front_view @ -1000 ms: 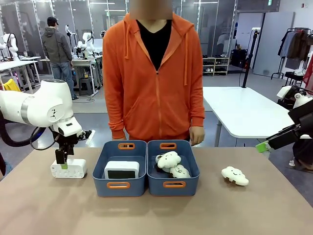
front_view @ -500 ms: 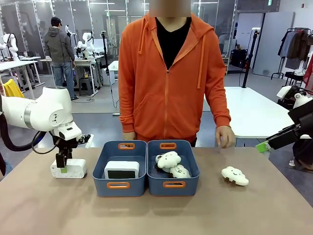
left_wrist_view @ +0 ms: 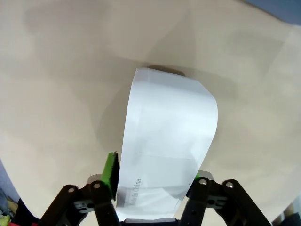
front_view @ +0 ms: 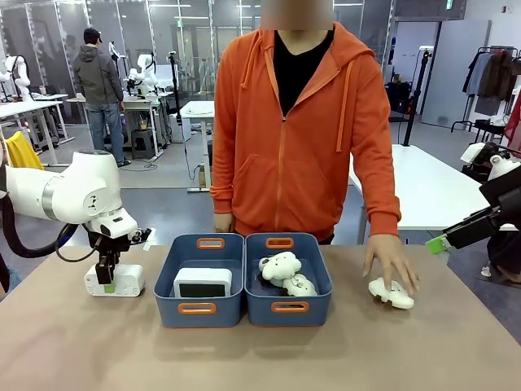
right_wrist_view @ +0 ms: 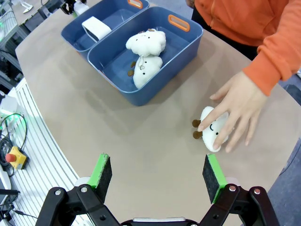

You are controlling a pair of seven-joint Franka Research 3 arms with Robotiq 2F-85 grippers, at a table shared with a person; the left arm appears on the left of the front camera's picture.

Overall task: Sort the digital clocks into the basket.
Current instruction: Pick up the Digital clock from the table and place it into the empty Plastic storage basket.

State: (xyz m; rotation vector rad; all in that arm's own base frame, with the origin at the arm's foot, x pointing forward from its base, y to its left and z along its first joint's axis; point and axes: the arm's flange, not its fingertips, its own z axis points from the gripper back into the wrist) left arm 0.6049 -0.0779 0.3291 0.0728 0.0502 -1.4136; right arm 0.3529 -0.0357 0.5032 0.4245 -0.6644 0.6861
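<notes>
One clock (front_view: 115, 280) sits on the table at far left with my left gripper (front_view: 104, 283) down over it – in the wrist view the pads flank its white body closely, but contact is cut off at the frame edge, so I can't tell if I have a grip. Further right, the other clock (front_view: 203, 282) already lies in the left basket (front_view: 199, 309), cloud toys (front_view: 281, 266) fill its twin, and a person's hand (front_view: 391, 262) covers a stray cloud (front_view: 391, 292). My right gripper (right_wrist_view: 154, 176) hangs wide open and empty – presumably parked clear.

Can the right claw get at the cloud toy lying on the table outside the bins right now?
Probably not cleanly: the person's hand lies over the cloud toy, covering part of it, though the right claw hangs open above bare table nearby.
</notes>
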